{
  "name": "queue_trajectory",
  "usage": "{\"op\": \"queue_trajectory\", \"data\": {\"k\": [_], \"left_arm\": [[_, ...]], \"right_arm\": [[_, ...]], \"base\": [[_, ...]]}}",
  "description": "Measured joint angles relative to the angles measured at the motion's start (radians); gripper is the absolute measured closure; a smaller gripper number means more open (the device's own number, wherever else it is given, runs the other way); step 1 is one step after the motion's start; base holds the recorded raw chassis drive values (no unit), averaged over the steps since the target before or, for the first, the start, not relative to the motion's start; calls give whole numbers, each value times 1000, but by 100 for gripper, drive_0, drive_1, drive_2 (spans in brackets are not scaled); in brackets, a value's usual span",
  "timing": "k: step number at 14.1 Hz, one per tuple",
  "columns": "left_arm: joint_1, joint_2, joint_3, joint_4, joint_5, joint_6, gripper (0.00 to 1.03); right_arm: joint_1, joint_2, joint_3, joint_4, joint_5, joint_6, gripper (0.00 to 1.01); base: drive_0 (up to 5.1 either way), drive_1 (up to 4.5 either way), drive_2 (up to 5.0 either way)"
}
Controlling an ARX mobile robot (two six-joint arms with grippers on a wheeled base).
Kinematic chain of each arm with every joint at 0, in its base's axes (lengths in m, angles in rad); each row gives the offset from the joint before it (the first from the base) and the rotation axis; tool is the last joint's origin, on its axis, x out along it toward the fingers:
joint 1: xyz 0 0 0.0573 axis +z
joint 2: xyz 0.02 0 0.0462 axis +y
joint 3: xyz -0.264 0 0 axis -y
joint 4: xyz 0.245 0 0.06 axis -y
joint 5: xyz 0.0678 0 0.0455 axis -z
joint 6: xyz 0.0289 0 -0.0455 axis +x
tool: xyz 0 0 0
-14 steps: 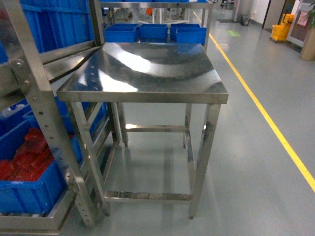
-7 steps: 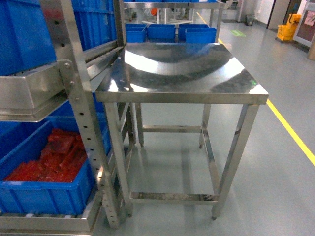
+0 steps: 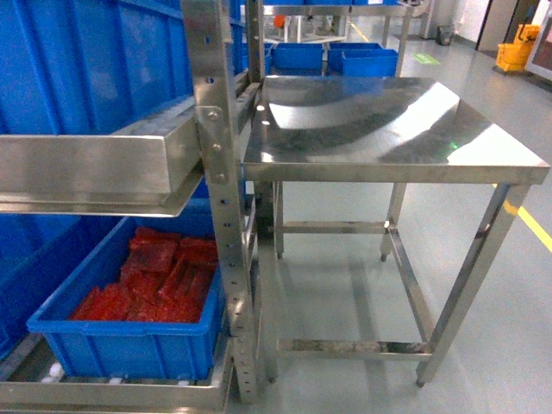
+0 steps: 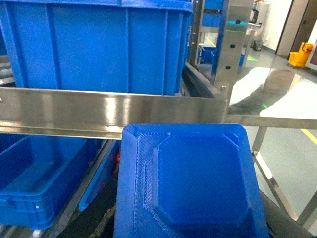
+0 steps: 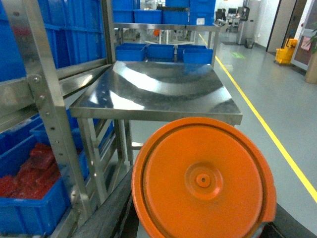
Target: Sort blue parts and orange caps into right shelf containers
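A blue part point(image 4: 190, 183), a flat square piece with a recessed octagonal face, fills the lower left wrist view. My left gripper point(image 4: 190, 220) is shut on it, its dark fingers showing only at the part's lower edges. In the right wrist view my right gripper point(image 5: 203, 218) is shut on a round orange cap point(image 5: 203, 178) with a small centre boss. A large blue container point(image 4: 94, 47) stands on the shelf rail point(image 4: 114, 111) just beyond the blue part. Another blue container point(image 3: 129, 341) low on the shelf holds red pieces point(image 3: 155, 280). Neither gripper shows in the head view.
A bare steel table point(image 3: 388, 129) stands right of the shelf upright point(image 3: 220, 172). More blue bins point(image 3: 362, 60) sit behind the table. An empty blue bin point(image 4: 34, 173) lies under the rail. A yellow floor line point(image 5: 267, 134) and yellow mop bucket point(image 3: 516, 53) are at right.
The head view has swung left and nearer the shelf: the table slid right in the picture, and the shelf rail and the container of red pieces came further into view.
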Motion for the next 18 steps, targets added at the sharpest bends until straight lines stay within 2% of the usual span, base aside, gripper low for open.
{"op": "queue_trajectory", "data": {"k": [18], "left_arm": [[0, 0, 0, -5, 2, 0, 59]], "right_arm": [[0, 0, 0, -6, 0, 0, 57]], "base": [[-498, 238, 238]]}}
